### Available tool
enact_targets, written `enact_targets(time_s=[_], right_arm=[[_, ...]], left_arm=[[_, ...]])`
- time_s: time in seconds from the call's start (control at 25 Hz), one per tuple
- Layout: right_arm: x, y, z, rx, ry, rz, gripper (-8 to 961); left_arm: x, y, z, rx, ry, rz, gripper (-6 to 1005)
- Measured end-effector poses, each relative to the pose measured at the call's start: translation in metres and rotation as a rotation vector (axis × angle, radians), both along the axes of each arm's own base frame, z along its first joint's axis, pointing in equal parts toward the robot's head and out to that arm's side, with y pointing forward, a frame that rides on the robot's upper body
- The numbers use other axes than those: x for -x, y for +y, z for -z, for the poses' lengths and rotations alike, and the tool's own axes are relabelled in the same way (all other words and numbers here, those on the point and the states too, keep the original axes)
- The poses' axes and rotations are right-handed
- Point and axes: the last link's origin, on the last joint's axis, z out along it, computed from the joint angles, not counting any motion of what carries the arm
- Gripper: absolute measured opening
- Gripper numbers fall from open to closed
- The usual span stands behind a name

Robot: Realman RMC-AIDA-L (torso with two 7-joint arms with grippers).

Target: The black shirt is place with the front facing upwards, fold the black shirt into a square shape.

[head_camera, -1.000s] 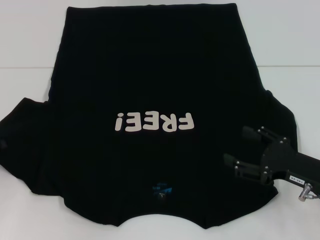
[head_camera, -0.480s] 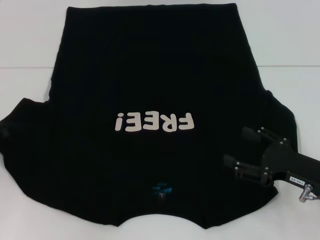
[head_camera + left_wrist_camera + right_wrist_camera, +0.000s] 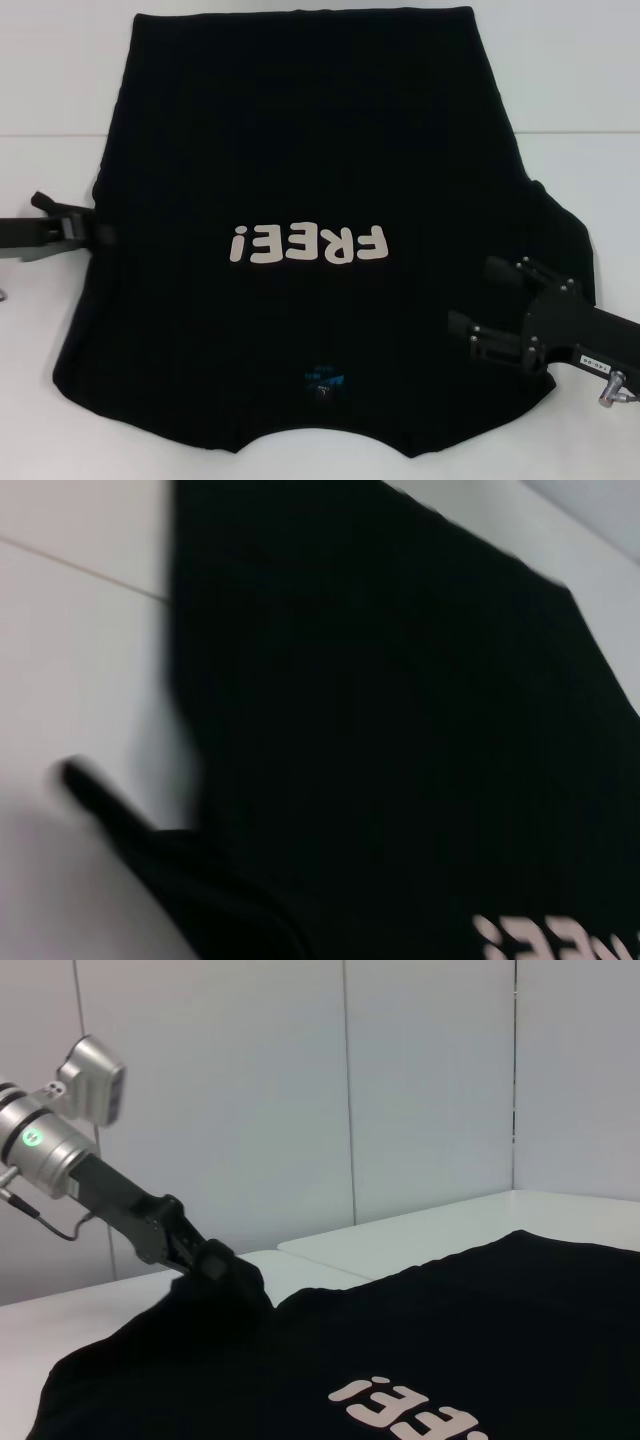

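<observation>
We see the left tool [image 3: 100, 233] pinching the black shirt [image 3: 310, 150]'s sleeve at the tabletop [image 3: 45, 80]'s left edge, while the right tool [image 3: 478, 300] hovers spread over its right side.

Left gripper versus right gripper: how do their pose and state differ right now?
The left gripper is at the black shirt's left edge, apparently shut on cloth; the right gripper lies over the right side, fingers apart, holding nothing. Both are low by the shirt.

Bright, even light, soft shadows; left wrist view motion-blurred
</observation>
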Motion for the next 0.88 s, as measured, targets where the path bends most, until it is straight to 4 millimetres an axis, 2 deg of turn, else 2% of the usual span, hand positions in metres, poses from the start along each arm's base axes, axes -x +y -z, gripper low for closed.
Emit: enact_targets(time_s=[0.28,0.48,0.64,0.84,0.88], right_arm=[[-0.001,-0.001,0.001,0.003,0.003,0.005,954],[0.0,-0.001,0.001,0.003,0.003,0.004,954],[0.0,-0.001,0.001,0.003,0.003,0.003,953],[-0.001,-0.001,0.001,0.002,0.0,0.005,953],[-0.001,-0.001,0.001,0.001,0.0,0.005,953]], left_arm=[[-0.029,0.005,0.036,0.131,0.086,0.116,13],[-0.04,0.007,0.054,0.168,0.097,0.137,14],[-0.037,0.008,0.058,0.153,0.062,0.082,15],[-0.031,0.005,0.051,0.082,-0.148,-0.013,120],[-0.031,0.002,0.049,0.07,-0.215,-0.015,189]])
